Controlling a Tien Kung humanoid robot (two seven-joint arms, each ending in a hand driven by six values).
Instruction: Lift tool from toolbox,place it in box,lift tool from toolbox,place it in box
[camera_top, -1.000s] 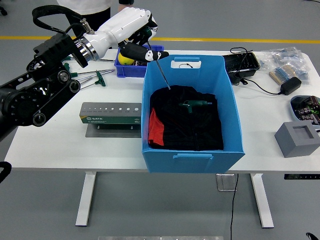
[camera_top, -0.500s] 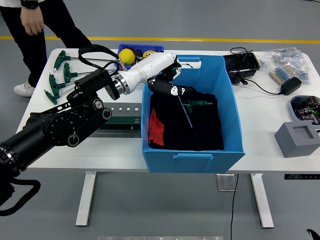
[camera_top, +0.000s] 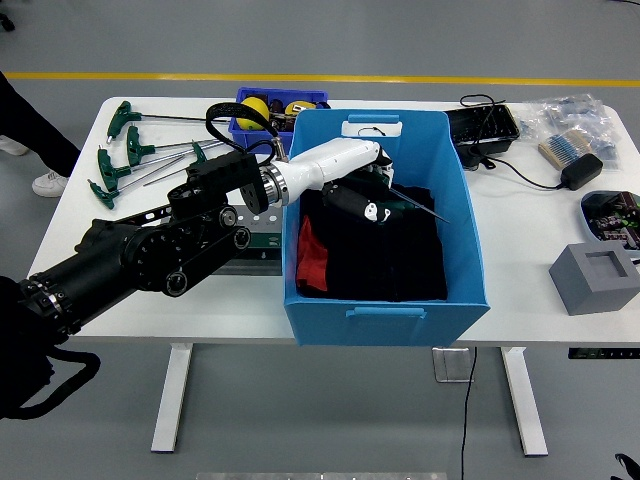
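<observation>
Since half a second ago, left arm has lowered further into the box (camera_top: 455, 160); the tool (camera_top: 418, 208) has swung from pointing down to lying nearly level, shaft tip toward the box's right wall. Person at the far left has stepped mostly out of view; only a dark trouser leg (camera_top: 35, 130) and a shoe (camera_top: 48, 183) show at the left edge.

Left robot hand (camera_top: 365, 190): white, inside the box, fingers opening around the tool's dark handle. Thin shaft sticks out to the right, just above the black cloth (camera_top: 400, 265) lining the box bottom. Cannot tell if the shaft touches the cloth. A red patch (camera_top: 310, 255) shows at the cloth's left side.

Right arm: only a fingertip visible at the bottom right corner.

Table (camera_top: 120, 290) layout:
- Blue box sits mid-table, near the front edge.
- Grey tool case (camera_top: 262, 238) lies just left of the box, mostly hidden behind the arm.
- Green T-handle keys (camera_top: 125, 150) lie spread at far left.
- Small blue bin (camera_top: 262, 108) with yellow items behind the box's left corner.
- Black tray (camera_top: 485, 125), cable and adapter (camera_top: 580, 170) to the right of the box.
- Grey block (camera_top: 595, 278) at the right front.
</observation>
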